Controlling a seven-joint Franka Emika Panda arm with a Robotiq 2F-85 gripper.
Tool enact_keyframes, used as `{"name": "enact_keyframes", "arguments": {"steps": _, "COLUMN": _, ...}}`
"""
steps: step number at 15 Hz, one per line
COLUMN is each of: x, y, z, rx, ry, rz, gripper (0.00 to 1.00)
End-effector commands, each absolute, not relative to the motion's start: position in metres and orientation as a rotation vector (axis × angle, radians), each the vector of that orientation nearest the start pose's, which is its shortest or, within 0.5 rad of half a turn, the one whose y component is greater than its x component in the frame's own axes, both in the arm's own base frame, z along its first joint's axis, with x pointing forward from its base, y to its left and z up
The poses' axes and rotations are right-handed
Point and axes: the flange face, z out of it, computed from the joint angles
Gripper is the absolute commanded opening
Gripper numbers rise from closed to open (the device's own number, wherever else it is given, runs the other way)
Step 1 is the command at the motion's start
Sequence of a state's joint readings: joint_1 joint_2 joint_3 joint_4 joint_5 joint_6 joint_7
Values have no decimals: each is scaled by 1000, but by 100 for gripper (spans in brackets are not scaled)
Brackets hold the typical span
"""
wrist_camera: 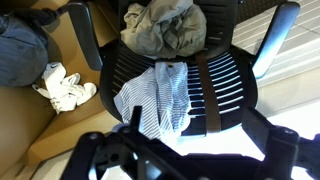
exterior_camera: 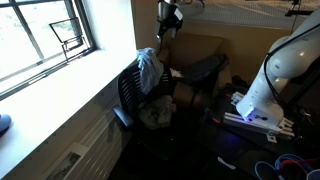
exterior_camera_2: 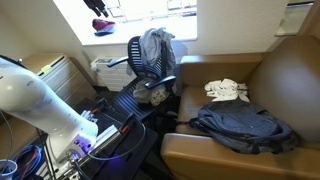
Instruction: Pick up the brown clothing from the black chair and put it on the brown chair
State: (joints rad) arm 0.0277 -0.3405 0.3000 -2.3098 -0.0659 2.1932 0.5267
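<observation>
The brown-olive clothing [wrist_camera: 165, 25] lies bunched on the seat of the black chair [wrist_camera: 225, 90]; an exterior view shows it on the seat too [exterior_camera: 155, 112]. A blue-white striped shirt [wrist_camera: 155, 95] hangs over the chair's slatted back. The brown chair [wrist_camera: 55, 135] stands beside it and shows in both exterior views [exterior_camera: 205, 50] [exterior_camera_2: 290, 70]. My gripper [wrist_camera: 200, 150] is open and empty, high above the black chair's backrest, looking down on it. It shows near the top of an exterior view [exterior_camera: 170, 15].
On the brown chair lie a white cloth [exterior_camera_2: 226, 90] and a dark blue-grey backpack [exterior_camera_2: 245, 125]. A window and sill [exterior_camera: 60, 70] run beside the black chair. My white base [exterior_camera: 262, 95] and cables [exterior_camera_2: 40, 160] sit nearby.
</observation>
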Motion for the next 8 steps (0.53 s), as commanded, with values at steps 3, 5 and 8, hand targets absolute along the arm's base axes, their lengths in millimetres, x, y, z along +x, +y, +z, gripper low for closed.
{"name": "enact_keyframes", "arguments": {"steps": 3, "x": 443, "y": 157, "z": 494, "rx": -3162, "ry": 272, "rz": -403, "gripper": 100}}
{"name": "enact_keyframes", "arguments": {"steps": 5, "x": 445, "y": 158, "z": 493, "rx": -3156, "ry": 262, "rz": -405, "gripper": 100}}
{"name": "enact_keyframes", "arguments": {"steps": 8, "x": 457, "y": 152, "z": 420, "rx": -3133, "ry": 211, "rz": -171, "gripper": 100}}
